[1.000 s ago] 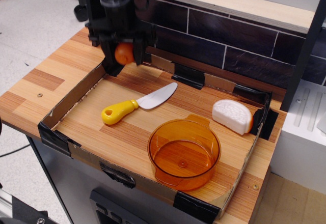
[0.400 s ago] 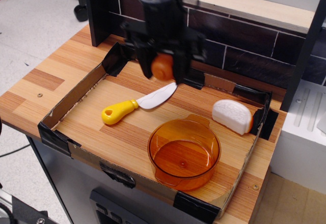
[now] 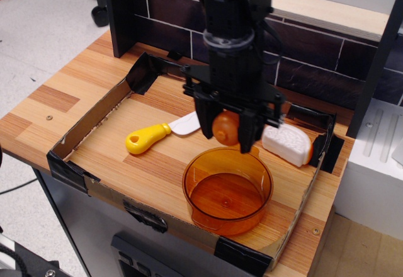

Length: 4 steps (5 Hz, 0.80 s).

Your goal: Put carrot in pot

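My gripper (image 3: 227, 132) is shut on the carrot (image 3: 225, 128), a small stubby orange toy held between the two black fingers. It hangs in the air just above the far rim of the pot (image 3: 228, 191), a round translucent amber pot with low walls that stands near the front right of the tray. The pot's inside shows nothing in it. The arm hides part of the tray behind it.
A toy knife (image 3: 156, 135) with a yellow handle lies left of the gripper. A white wedge-shaped toy (image 3: 288, 143) lies right of it. Low cardboard walls (image 3: 86, 128) ring the wooden tray; a dark brick backsplash (image 3: 315, 56) stands behind.
The gripper has carried the carrot from the tray's back left corner rightward and forward, to just above the pot's far rim. Knife, wedge and pot have not moved.
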Each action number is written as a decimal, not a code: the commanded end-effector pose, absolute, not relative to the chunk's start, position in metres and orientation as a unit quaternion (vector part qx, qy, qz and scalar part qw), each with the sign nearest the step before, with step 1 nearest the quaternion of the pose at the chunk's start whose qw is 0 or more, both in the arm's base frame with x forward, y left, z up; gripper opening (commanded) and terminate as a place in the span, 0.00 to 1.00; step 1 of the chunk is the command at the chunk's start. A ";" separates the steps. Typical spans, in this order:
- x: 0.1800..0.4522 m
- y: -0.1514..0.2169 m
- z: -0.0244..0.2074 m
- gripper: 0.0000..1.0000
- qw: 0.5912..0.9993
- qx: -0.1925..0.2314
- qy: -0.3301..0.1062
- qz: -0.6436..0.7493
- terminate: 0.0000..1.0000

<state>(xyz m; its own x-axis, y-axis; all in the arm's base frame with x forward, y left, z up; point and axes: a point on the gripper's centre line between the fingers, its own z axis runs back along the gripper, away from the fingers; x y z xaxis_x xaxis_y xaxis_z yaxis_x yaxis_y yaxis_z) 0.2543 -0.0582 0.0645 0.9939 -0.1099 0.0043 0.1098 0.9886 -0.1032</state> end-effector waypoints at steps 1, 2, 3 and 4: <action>0.239 -0.062 0.083 0.00 0.991 -0.071 -0.006 -0.117 0.00; 0.236 -0.063 0.080 0.00 0.990 -0.071 0.013 -0.120 0.00; 0.237 -0.063 0.081 1.00 0.990 -0.074 0.027 -0.116 0.00; 0.240 -0.062 0.083 1.00 0.990 -0.076 0.022 -0.118 0.00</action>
<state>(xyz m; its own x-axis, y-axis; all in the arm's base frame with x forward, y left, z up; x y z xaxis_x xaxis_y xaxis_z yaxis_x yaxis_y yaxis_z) 0.2337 -0.0680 0.0692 0.9700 -0.2352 -0.0613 0.2233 0.9620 -0.1573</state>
